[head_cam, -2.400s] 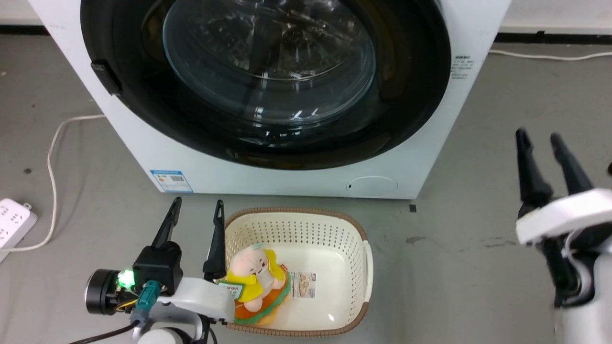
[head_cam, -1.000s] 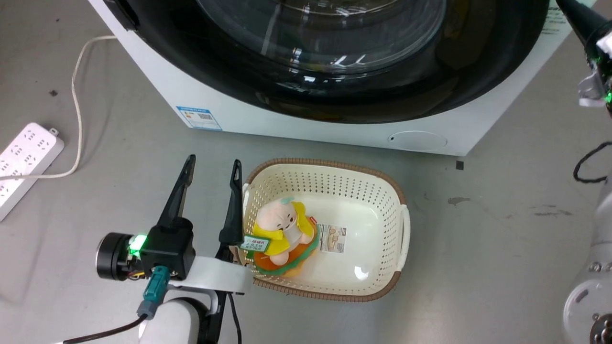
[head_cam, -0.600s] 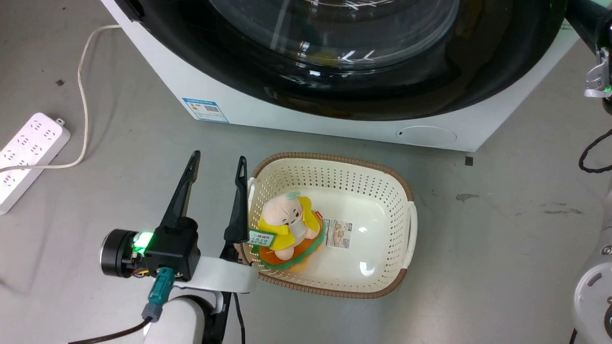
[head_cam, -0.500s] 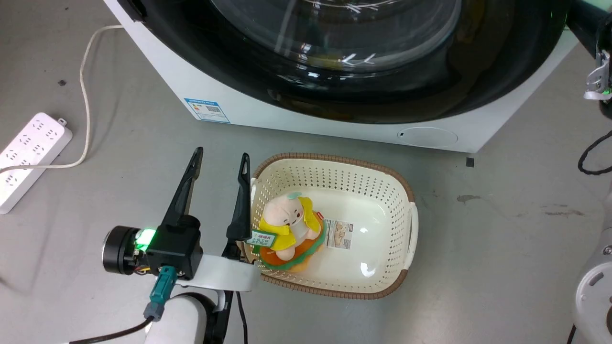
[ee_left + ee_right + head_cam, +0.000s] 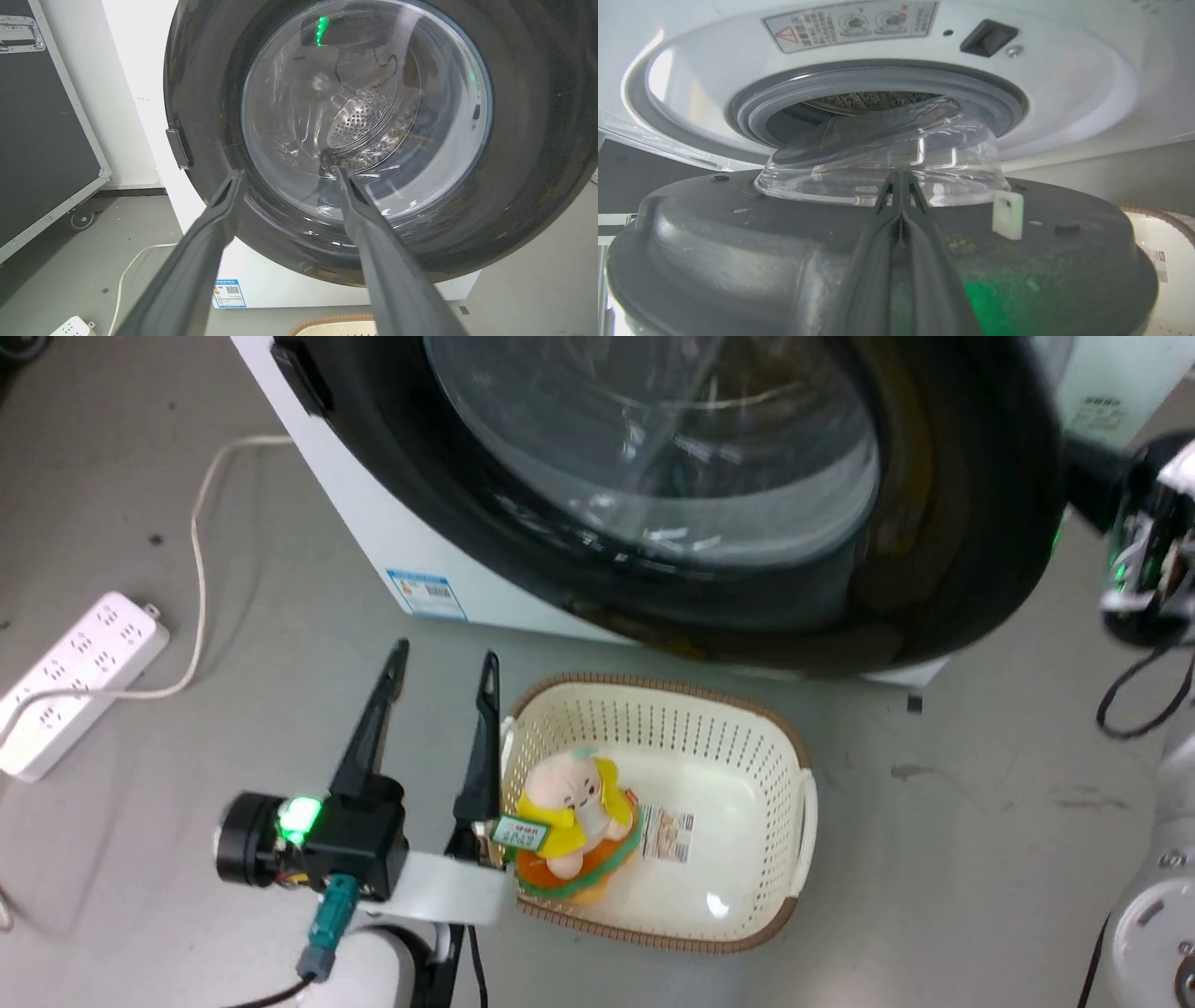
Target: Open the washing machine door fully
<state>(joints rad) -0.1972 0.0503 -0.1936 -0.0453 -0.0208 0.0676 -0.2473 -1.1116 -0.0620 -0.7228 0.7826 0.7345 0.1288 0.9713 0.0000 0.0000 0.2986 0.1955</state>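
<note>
Standing ajar from the boxy white washing machine [image 5: 369, 513], the glossy round washing machine door [image 5: 943, 523] bulges with clear glass; right gripper [image 5: 901, 179], pressed together, lies across its dull inner face; left gripper [image 5: 445, 653] spread

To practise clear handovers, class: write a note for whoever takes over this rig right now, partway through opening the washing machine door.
Left gripper: open, empty, hovering beside the basket.
Right gripper: shut, fingers together, tucked behind the right edge of the washing machine door, lying against its inner face.
Door: unlatched and ajar. A gap shows between it and the washing machine, with the glass bowl close to the grey gasket.
Done: latch released, door partly out.
Left: swing the door out until it is fully open. The basket with the plush toy sits in front of the machine, so watch it.
</note>
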